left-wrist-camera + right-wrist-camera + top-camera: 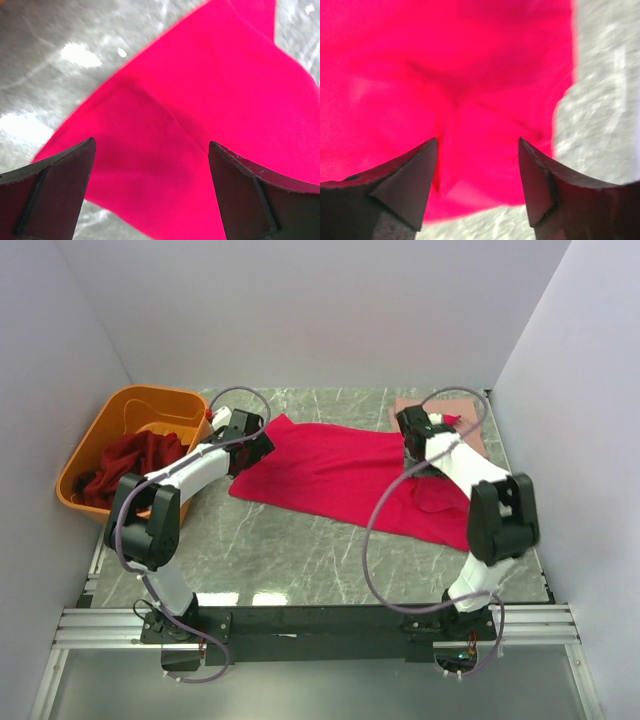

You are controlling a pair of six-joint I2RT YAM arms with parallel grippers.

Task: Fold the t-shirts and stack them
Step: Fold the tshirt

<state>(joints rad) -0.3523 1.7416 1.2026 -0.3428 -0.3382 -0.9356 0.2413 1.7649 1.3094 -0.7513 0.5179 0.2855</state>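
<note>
Both left tool [151, 142] and right tool [478, 140] hover released over the crimson-pink t-shirt [330, 475].

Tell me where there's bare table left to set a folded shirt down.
Most bare table is the near strip in front of the crimson t-shirt. A narrower strip lies behind it, between orange tub and salmon t-shirt. Back right corner is crowded.

The right pincer [477, 141] gapes over the crimson-pink t-shirt [445, 75] beside grey table [602, 125].
</note>
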